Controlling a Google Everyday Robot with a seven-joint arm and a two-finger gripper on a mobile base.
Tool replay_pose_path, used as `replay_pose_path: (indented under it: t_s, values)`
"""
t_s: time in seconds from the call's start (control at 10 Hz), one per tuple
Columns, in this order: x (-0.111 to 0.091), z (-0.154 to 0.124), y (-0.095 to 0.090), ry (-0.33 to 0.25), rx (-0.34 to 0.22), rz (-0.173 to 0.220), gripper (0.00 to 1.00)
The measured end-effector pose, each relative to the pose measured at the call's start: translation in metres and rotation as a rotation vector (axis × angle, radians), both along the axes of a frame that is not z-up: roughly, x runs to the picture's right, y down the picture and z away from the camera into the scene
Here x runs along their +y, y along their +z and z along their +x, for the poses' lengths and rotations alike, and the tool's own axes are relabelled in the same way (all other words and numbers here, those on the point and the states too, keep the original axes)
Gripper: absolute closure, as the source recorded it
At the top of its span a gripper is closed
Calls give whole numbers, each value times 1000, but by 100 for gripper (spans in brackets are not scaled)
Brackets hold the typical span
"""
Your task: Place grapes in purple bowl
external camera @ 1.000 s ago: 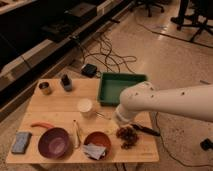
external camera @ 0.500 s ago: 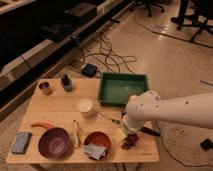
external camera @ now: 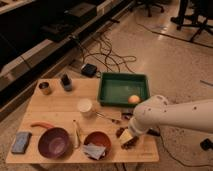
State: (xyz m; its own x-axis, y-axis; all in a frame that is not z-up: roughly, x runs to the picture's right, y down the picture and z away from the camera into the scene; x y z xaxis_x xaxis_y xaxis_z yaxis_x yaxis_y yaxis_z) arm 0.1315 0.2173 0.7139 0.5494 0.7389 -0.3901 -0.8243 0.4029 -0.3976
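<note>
The grapes are a dark lumpy bunch on the wooden table, near its front right corner. My gripper comes down from the white arm on the right and hangs above the bunch, covering much of it. The purple bowl stands at the table's front left, well left of the gripper and the grapes. An orange-red bowl with grey cloth stands between the purple bowl and the grapes.
A green tray at the back right holds an orange-yellow fruit. A white cup, a can, a dark bottle, a blue object, an orange-red strip and a pale stick are on the table. Cables lie on the floor behind.
My arm has swung lower and towards the front edge, bringing the gripper down above the grapes. The tray and its orange fruit are now uncovered.
</note>
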Motion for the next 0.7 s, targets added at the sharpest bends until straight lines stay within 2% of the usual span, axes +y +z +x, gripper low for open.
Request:
replay_pose_path:
  t_s: [0.4, 0.7]
  values:
    - [4, 6, 23, 35, -12, 30, 20]
    - [8, 0, 39, 41, -39, 39, 20]
